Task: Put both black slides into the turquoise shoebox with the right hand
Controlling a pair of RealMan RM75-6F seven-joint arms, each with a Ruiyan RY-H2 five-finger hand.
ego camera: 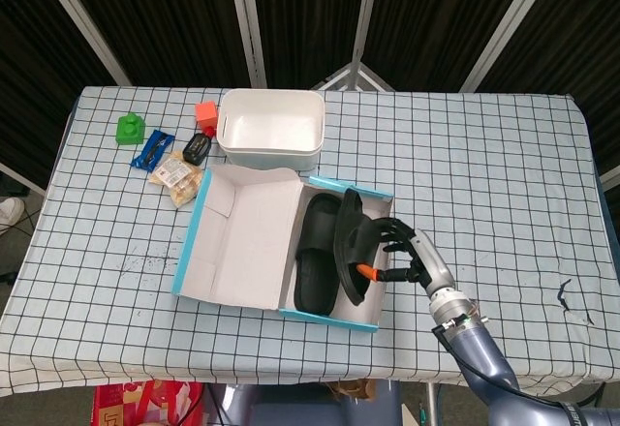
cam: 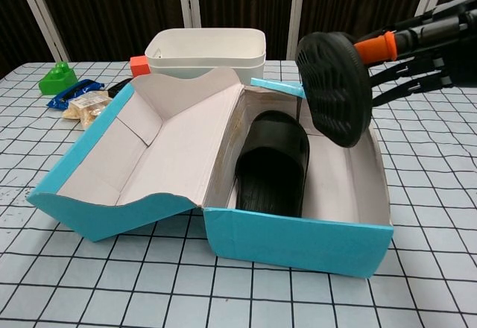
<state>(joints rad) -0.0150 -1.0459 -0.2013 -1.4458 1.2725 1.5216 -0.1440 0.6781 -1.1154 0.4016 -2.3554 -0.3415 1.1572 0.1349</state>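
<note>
On the checked tablecloth (ego camera: 484, 174) the turquoise shoebox (ego camera: 291, 312) lies open, one black slide (ego camera: 315, 252) flat in its 9 o'clock half. The second slide (ego camera: 347, 242) is gripped on edge by the right hand (ego camera: 402, 252), fingers closed on it, above the free 3 o'clock half, long axis 12-to-6 along the box. The left hand is not seen.

Turquoise shoebox (cam: 298, 242), black slides (cam: 272, 165), checked tablecloth (ego camera: 484, 165), white tub (ego camera: 270, 126)

Turquoise shoebox (ego camera: 194, 252) sits open on the counter (ego camera: 504, 174), one black slide (ego camera: 317, 252) lying flat inside it. Right hand (ego camera: 402, 257) holds the second black slide (ego camera: 347, 242) on edge above the shoebox's right half, beside the first.
</note>
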